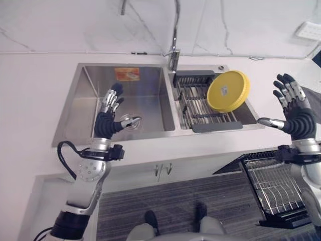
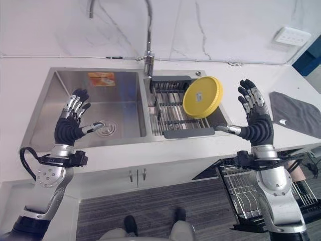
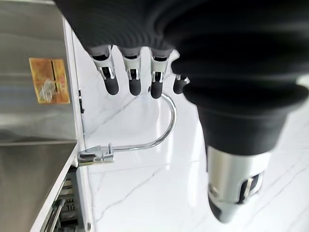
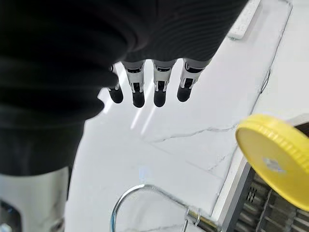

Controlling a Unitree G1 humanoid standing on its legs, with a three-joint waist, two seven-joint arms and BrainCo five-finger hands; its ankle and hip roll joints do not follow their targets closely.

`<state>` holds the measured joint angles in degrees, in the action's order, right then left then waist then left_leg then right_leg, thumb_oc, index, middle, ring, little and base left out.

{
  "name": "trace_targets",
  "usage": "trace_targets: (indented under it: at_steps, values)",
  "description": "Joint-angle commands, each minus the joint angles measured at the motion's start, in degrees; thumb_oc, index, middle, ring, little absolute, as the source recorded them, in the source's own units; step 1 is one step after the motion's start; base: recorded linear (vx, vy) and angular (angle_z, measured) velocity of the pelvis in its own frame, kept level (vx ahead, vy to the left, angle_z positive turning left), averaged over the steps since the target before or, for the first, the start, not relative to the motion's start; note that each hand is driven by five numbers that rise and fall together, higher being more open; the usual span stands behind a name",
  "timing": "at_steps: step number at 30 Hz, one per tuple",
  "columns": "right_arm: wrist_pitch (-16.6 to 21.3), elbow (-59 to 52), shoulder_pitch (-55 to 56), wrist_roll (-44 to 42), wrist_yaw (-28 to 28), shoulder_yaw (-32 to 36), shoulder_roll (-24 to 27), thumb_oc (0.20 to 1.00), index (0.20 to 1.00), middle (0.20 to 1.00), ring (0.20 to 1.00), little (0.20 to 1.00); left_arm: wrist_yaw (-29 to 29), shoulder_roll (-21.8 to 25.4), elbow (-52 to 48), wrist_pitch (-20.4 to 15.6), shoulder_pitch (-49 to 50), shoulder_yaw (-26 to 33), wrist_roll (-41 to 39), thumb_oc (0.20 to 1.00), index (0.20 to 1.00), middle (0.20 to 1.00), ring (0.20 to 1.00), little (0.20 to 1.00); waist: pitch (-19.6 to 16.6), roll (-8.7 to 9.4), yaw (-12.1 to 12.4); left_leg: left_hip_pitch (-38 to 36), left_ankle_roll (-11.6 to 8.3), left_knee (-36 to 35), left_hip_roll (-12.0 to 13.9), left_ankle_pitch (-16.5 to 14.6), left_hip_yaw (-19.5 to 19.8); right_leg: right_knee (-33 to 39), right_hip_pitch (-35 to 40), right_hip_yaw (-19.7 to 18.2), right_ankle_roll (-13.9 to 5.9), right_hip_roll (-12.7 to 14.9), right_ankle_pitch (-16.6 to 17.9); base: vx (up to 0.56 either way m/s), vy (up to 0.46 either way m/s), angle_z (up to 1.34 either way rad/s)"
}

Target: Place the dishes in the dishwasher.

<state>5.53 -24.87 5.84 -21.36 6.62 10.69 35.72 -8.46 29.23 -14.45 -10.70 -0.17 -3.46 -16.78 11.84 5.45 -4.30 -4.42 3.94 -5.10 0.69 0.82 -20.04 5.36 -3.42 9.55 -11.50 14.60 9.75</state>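
The yellow plate isn't loaded yet: it leans in the sink rack [image 2: 173, 108], the dishwasher rack [image 2: 246, 193] holds a pink item at its right, and my left hand [image 2: 71, 120] and right hand [image 2: 254, 118] hover open and empty.

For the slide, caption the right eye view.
Both open hands, left hand and right hand, raised; yellow plate leaning in sink rack.

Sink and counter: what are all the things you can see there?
Plate: one, yellow, tilted on the drain rack.
Drain rack: one, dark, in the right basin.
Sink: one, steel, two basins.
Sticker: one, orange, on the left basin's back wall.
Faucet: one, chrome, behind the sink.
Cloth: one, grey, on the counter, far right.
Dishwasher rack: one, wire, pulled out, lower right.
Left robot hand: open, over the left basin.
Right robot hand: open, right of the plate.
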Motion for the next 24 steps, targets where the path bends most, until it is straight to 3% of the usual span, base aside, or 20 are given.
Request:
trace_targets:
  at_steps: [1, 4, 7, 12, 15, 18, 21, 24]
  values:
    - [3.91, -1.80, -3.71, -0.75, -0.54, 1.64, -0.23, 1.000, 1.000, 1.000, 1.000, 1.000, 3.29, 0.36, -4.34, -0.62, -1.06, -1.28, -3.18, 1.000, 1.000, 1.000, 1.000, 1.000, -1.01, -0.84, 0.59, -2.68, -5.25, 0.10, 5.20, -3.18, 7.78, -7.41, 0.25, 0.47, 0.30, -1.82, 0.59, 0.18, -0.337, 0.31]
    - [5.90, -2.14, -4.80, 0.23, 1.23, 0.97, 0.33, 1.000, 1.000, 1.000, 1.000, 1.000, 2.46, -0.27, -3.62, 0.19, -0.73, -1.33, -7.83, 1.000, 1.000, 1.000, 1.000, 1.000, -1.29, -1.45, 0.93, -3.52, -5.77, 0.10, 7.08, -2.40, 7.29, -5.32, 2.55, 1.14, 1.01, -3.26, -3.33, 0.16, -0.331, 0.29]
    - [4.73, -2.05, -5.95, 1.41, 0.79, 1.11, 0.83, 1.000, 1.000, 1.000, 1.000, 1.000, 2.46, -1.19, -4.46, -1.27, 0.27, -0.39, -8.29, 1.000, 1.000, 1.000, 1.000, 1.000, -2.40, -2.05, 0.72, -4.69, -7.05, 0.15, 8.64, -1.96, 6.10, -2.61, 5.45, 1.54, 2.47, -4.57, -4.76, 0.18, -0.252, 0.14]
    - [1.94, -1.39, -4.36, -0.03, -1.82, 2.20, 1.40, 1.000, 1.000, 1.000, 1.000, 1.000, 4.44, -2.18, -4.62, -1.17, 3.38, 1.89, -14.62, 1.000, 1.000, 1.000, 1.000, 1.000, -3.52, -3.43, -0.57, -4.70, -9.56, 1.31, 11.62, 0.01, 2.60, -1.34, 6.46, 1.43, 4.45, -6.35, -5.65, 0.13, -0.264, -0.08]
    - [1.32, -0.91, -3.77, -0.13, -3.14, 2.48, 2.12, 1.000, 1.000, 1.000, 1.000, 1.000, 5.66, -2.81, -4.21, -1.89, 4.25, 1.86, -14.59, 1.000, 1.000, 1.000, 1.000, 1.000, -3.47, -3.90, -0.83, -2.33, -10.40, 6.25, 12.23, 0.31, 2.45, -0.60, 6.44, 1.56, 5.18, -6.57, -5.59, 0.02, -0.137, 0.13]
    - [1.38, 0.30, -4.81, 0.28, -3.06, 1.84, 2.70, 1.000, 1.000, 1.000, 1.000, 1.000, 6.42, -2.86, -3.72, -3.65, 4.58, 1.22, -14.08, 1.000, 1.000, 1.000, 1.000, 1.000, -2.73, -5.14, -0.62, -0.14, -11.49, 3.42, 12.17, 3.15, 3.01, -0.36, 6.81, 1.26, 4.80, -6.85, -6.06, -0.01, 0.091, 0.13]
    - [-1.20, 0.46, -5.89, -0.67, -6.24, 0.08, 2.52, 1.000, 1.000, 1.000, 1.000, 1.000, 5.36, -2.92, -2.88, -4.58, 3.41, 0.21, -11.55, 1.000, 1.000, 1.000, 1.000, 1.000, -3.00, -5.64, -0.55, -0.35, -11.16, 0.56, 11.45, 2.94, 4.40, -0.36, 6.97, 1.45, 3.97, -5.45, -6.33, -0.02, 0.175, 0.22]
    - [-1.40, 0.56, -5.77, -4.67, -8.96, -0.91, 1.83, 1.000, 1.000, 1.000, 1.000, 1.000, 4.49, -2.47, -2.60, -4.51, 2.84, 0.64, -9.55, 1.000, 1.000, 1.000, 1.000, 1.000, -3.86, -5.70, -0.36, -1.00, -10.92, 0.10, 11.21, 1.93, 4.50, -0.37, 7.30, 3.06, 3.05, -4.21, -6.04, 0.00, 0.127, 0.08]
